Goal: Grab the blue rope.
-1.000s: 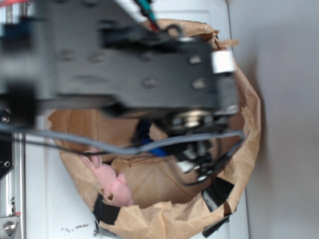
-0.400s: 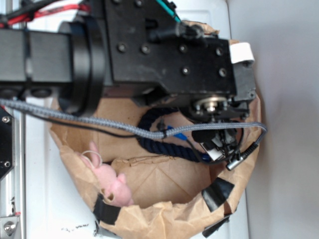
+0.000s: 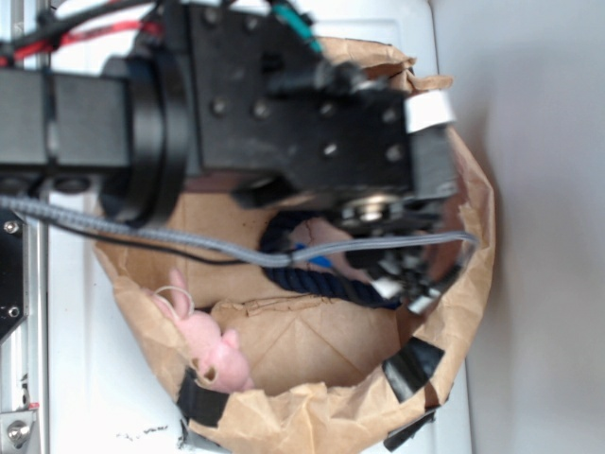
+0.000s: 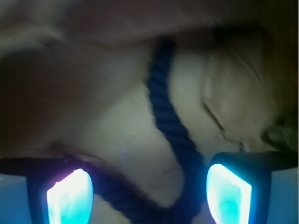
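The blue rope [image 3: 317,280] is a thick navy twisted cord lying curved on the floor of a brown paper bag [image 3: 473,246]; a brighter blue end [image 3: 321,257] peeks out under the grey cable. In the wrist view the blue rope [image 4: 166,116] runs down and bends between my two fingertips. My gripper [image 4: 148,198] is open, with the glowing pads [image 4: 70,198] wide apart on either side of the bend. From outside, the gripper [image 3: 402,279] hangs low inside the bag over the rope's right part, mostly hidden by the black arm.
A pink plush toy [image 3: 213,350] lies at the bag's lower left. Black tape patches [image 3: 413,367] sit on the bag's rim. A grey braided cable [image 3: 170,236] crosses in front of the bag. The black arm [image 3: 284,104] covers the bag's upper half.
The arm has stayed over the bag and the rope has stayed in sight. Since 0.4 s ago the gripper has shifted slightly left, staying low over the rope.
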Action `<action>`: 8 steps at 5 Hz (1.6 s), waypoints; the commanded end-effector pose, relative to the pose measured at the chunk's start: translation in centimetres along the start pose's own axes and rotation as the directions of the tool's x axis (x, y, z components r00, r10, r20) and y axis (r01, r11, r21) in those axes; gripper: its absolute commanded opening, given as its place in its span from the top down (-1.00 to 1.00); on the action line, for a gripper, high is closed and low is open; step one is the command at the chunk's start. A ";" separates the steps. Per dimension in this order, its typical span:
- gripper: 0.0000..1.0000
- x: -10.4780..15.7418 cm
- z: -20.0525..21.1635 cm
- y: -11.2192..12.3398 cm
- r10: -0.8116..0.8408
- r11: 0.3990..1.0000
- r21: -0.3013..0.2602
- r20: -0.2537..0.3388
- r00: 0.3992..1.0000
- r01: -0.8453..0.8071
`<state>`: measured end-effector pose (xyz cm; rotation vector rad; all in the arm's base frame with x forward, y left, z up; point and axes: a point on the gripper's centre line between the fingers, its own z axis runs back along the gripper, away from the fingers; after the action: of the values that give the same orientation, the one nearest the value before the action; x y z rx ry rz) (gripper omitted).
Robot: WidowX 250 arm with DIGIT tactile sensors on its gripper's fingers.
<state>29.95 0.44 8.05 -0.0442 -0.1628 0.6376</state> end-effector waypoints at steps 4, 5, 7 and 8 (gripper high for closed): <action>-1.00 0.6 -2.1 1.9 0.065 0.998 -0.004 0.073 0.995 -0.065; -1.00 -3.9 -2.6 1.6 0.036 0.999 -0.023 0.042 0.999 -0.035; 0.16 -6.7 -3.2 0.1 -0.016 0.999 -0.040 0.029 0.999 0.017; 1.00 -8.0 -2.3 0.1 -0.032 0.998 -0.046 0.059 0.998 0.035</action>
<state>23.34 -3.90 3.71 -0.0462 -0.1980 0.6162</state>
